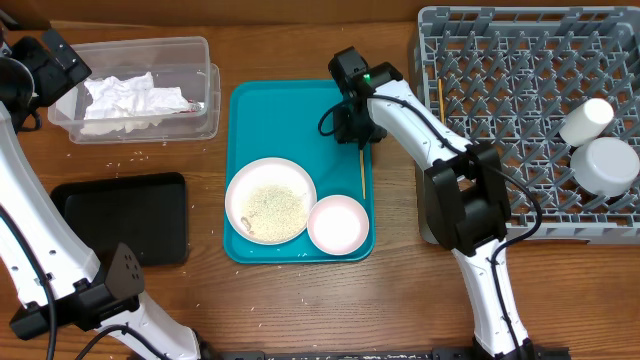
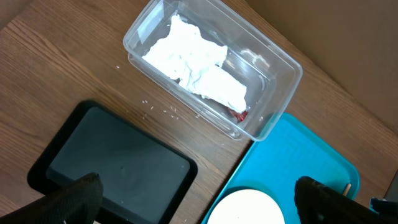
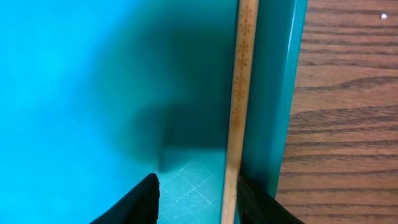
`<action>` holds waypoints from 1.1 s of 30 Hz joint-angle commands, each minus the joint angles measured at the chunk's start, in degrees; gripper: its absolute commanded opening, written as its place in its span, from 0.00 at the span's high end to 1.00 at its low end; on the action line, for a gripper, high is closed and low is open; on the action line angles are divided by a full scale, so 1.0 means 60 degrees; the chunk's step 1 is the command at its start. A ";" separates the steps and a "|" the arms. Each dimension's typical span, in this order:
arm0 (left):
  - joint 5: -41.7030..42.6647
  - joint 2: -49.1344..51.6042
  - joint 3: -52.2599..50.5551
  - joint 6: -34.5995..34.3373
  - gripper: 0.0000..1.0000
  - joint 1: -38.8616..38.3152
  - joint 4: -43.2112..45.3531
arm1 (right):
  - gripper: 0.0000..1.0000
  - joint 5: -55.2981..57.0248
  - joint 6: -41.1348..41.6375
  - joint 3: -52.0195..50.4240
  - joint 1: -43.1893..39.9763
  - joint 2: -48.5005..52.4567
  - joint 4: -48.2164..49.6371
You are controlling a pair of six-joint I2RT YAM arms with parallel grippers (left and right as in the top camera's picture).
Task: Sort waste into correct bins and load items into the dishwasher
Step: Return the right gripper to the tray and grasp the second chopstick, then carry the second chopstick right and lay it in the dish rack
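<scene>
**Right fingers straddle a chopstick on the teal tray; left fingers spread and empty**

At the far left, the left gripper (image 1: 58, 66) hangs above the left end of the clear tub (image 1: 205, 62). Its fingers (image 2: 74, 198) are spread wide with nothing between them. Crumpled white napkins (image 1: 125, 100) lie in the tub, and a small red wrapper (image 2: 238, 113) sits against the tub's wall beside them. A few loose rice grains (image 1: 130, 157) lie on the worktop (image 1: 300, 300) in front of the tub. Nearer than those, the black tray (image 1: 125, 215) lies flat.

In the middle is the teal tray (image 1: 290, 110). On its near half a large white plate (image 1: 240, 180) carries a patch of rice (image 1: 275, 207). A small pale-pink dish (image 1: 338, 223) sits just beside the plate on its right. A wooden chopstick (image 3: 239, 93) lies along the tray's right rim, pointing towards the small dish.

The right gripper (image 1: 357, 125) is low over the far end of that chopstick. Its fingers (image 3: 140, 199) are part-way apart and stand one on each side of the stick. The stick lies close to the finger nearest the rim, and bare tray shows between it and the other finger, so it is not clamped.

On the right, the grey dish rack (image 1: 520, 30) holds a second chopstick (image 1: 440, 100) near its left side. A white cup (image 1: 586, 120) and a white bowl (image 1: 610, 165) sit at its right edge.
</scene>
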 commanded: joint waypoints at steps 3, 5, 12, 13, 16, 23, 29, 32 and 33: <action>-0.0069 -0.0033 -0.0033 0.0182 0.00 0.0025 0.0011 | 0.57 0.0058 0.0058 -0.0554 0.0022 -0.0066 0.0222; -0.0069 -0.0033 -0.0033 0.0182 0.00 0.0025 0.0015 | 0.59 -0.0051 0.0066 -0.0761 0.0022 -0.0022 0.0306; -0.0069 -0.0033 -0.0033 0.0182 0.00 0.0025 0.0015 | 0.96 -0.0739 0.0306 -0.1078 0.0040 -0.0051 0.0211; -0.0069 -0.0036 -0.0033 0.0182 0.00 0.0025 0.0011 | 0.96 -0.0809 0.0306 -0.0965 0.0040 -0.0062 0.0138; -0.0069 -0.0033 -0.0033 0.0182 0.00 0.0025 0.0011 | 0.96 -0.0834 0.0306 -0.0270 -0.0004 -0.0066 -0.0273; -0.0066 -0.0033 -0.0033 0.0182 0.00 0.0025 0.0015 | 0.96 -0.0831 0.0200 0.3366 -0.0725 -0.0080 -0.2040; -0.0066 -0.0033 -0.0033 0.0182 0.00 0.0025 0.0011 | 0.96 -0.0823 -0.0845 0.6349 -0.2058 -0.0080 -0.3526; -0.0069 -0.0033 -0.0033 0.0182 0.00 0.0025 0.0011 | 0.96 -0.0769 -0.1355 0.6739 -0.2834 -0.0084 -0.4054; -0.0069 -0.0033 -0.0033 0.0182 0.00 0.0025 0.0011 | 0.96 -0.0780 -0.1552 0.6739 -0.3027 -0.0080 -0.4171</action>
